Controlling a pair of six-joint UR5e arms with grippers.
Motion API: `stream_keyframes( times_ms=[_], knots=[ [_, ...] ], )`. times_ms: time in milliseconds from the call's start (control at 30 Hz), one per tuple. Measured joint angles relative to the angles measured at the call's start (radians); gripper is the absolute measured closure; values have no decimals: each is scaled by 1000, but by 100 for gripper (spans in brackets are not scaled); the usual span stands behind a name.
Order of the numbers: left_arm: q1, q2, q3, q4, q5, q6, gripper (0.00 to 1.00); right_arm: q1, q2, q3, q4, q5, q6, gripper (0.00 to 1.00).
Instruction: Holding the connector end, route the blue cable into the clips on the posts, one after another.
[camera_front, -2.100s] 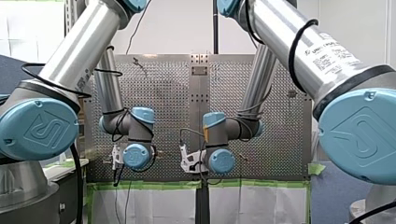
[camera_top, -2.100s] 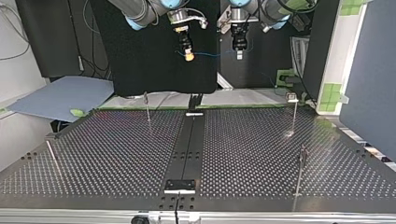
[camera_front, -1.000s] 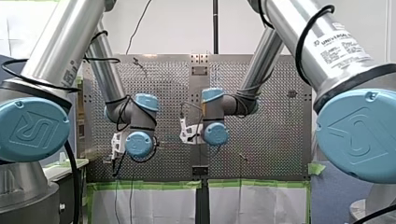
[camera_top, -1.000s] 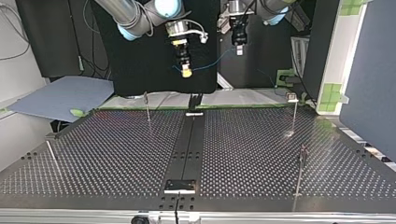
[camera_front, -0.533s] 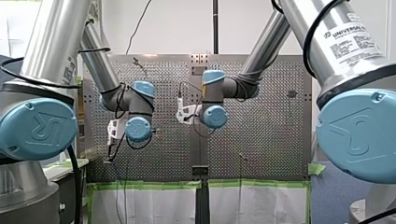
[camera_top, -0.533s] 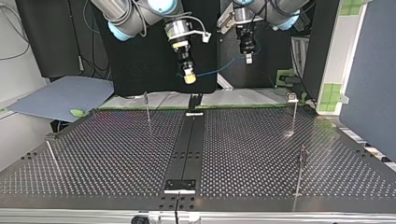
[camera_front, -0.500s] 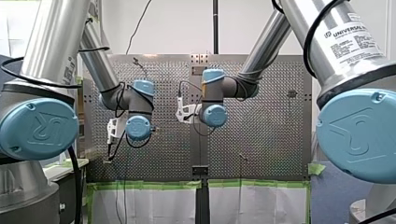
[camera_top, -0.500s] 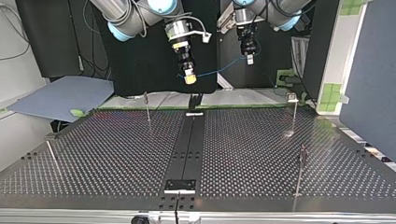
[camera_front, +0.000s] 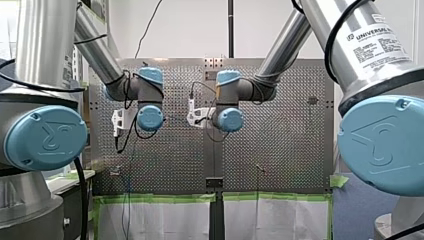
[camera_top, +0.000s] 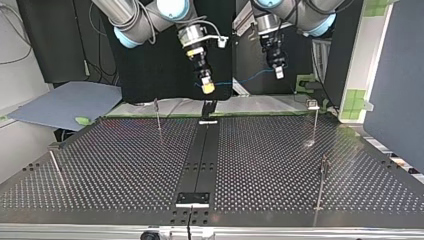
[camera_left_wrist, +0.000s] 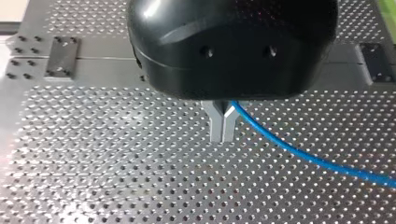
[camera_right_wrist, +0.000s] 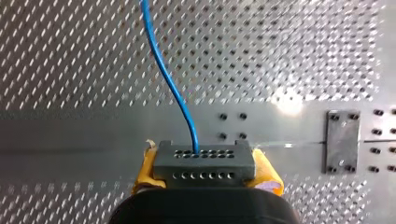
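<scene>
In the right wrist view my right gripper (camera_right_wrist: 205, 179) is shut, its yellow pads clamping a grey connector (camera_right_wrist: 204, 158). The blue cable (camera_right_wrist: 168, 79) leaves the connector and runs ahead over the perforated table. My left gripper (camera_left_wrist: 222, 135) has its metal fingers pressed together on the blue cable (camera_left_wrist: 303, 156), which trails off to one side. From the top view, both grippers hang above the table's far edge: the right gripper (camera_top: 208, 87) near the middle, the left gripper (camera_top: 279, 74) further right, with the cable (camera_top: 242, 80) stretched between them. Thin posts (camera_top: 158, 114) (camera_top: 315, 120) (camera_top: 322, 182) stand below.
A black rail (camera_top: 200, 155) runs down the table's middle to a small plate (camera_top: 192, 198). A fourth post (camera_top: 55, 167) leans at the top view's left. A blue-grey sheet (camera_top: 65, 102) lies beyond the far left corner.
In the top view both grippers have moved forward, toward the table's near edge; the left gripper has also shifted right, drawing the cable out between them. Both grips are unchanged.
</scene>
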Motion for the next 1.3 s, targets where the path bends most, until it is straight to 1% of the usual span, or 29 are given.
stream_keyframes(
  times_ms=[33, 133, 233, 333, 433, 533, 700, 933, 1100, 1233, 1300],
  knots=[
    [1, 11, 2, -11, -1, 0, 100, 1, 0, -8, 0, -12, 11, 100],
    [4, 40, 3, -39, -1, -3, 100, 3, 0, -33, 3, -42, 29, 100],
    [9, 71, 7, -59, -2, -6, 100, 4, -1, -59, 18, -61, 36, 100],
    [14, 100, 18, -78, -3, -17, 100, 4, -2, -81, 37, -68, 39, 100],
    [18, 131, 38, -100, -3, -33, 100, 2, -3, -102, 56, -68, 44, 100],
    [21, 162, 60, -113, -2, -53, 100, 0, -3, -122, 78, -67, 47, 100],
    [25, 209, 78, -125, 1, -71, 100, -1, -3, -151, 106, -67, 48, 100],
    [59, 274, 140, -184, 51, -105, 100, 4, -5, -206, 161, -67, 45, 100],
    [98, 285, 189, -230, 97, -129, 100, 5, -8, -239, 191, -68, 44, 100],
    [137, 286, 222, -261, 138, -142, 100, 3, -28, -266, 204, -72, 47, 100],
    [156, 286, 228, -270, 157, -145, 100, 2, -40, -276, 207, -78, 48, 100]
  ],
)
